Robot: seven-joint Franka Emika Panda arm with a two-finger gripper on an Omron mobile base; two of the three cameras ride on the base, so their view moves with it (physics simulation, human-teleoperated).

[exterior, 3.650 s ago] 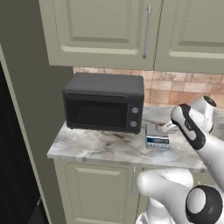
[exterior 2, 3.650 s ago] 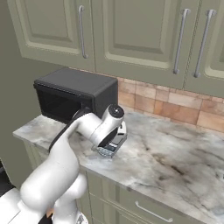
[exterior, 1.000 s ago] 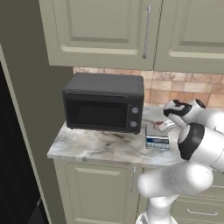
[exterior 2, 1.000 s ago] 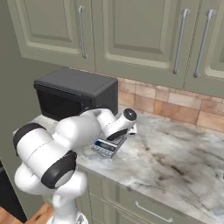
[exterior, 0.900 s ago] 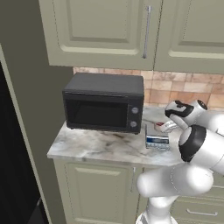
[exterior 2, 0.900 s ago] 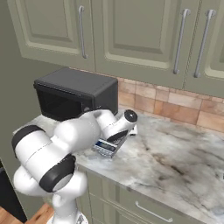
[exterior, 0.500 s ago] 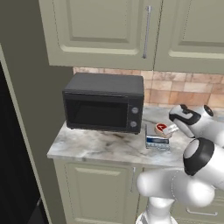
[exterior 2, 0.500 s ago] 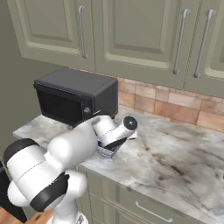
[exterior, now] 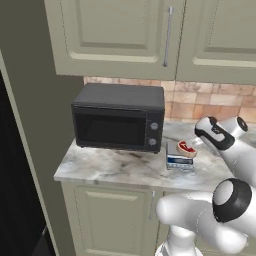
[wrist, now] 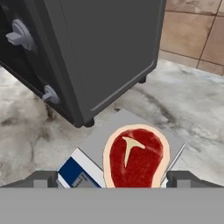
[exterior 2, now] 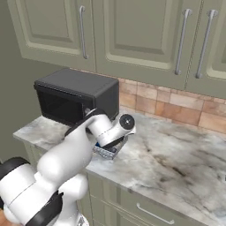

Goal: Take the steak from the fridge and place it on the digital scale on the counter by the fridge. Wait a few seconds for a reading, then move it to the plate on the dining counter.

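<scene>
The steak, red with a pale rim and a white T mark, lies flat on the grey digital scale, whose blue-and-white display faces the counter's front. From the left base view the steak sits on the scale just right of the microwave. My gripper hovers close over the steak, open, its fingertips standing wide on either side without touching it. Its hand reaches in from the right. The scale peeks out under my arm. The plate and the dining counter are out of view.
A black microwave stands right beside the scale on the marbled counter, close to my hand. Upper cabinets hang above, with a tile backsplash behind. The fridge's black casing shows at the far left. Open countertop stretches right.
The arm's links have swung round and the hand hovers over the scale. The steak, covered by the hand before, now shows lying on the scale.
</scene>
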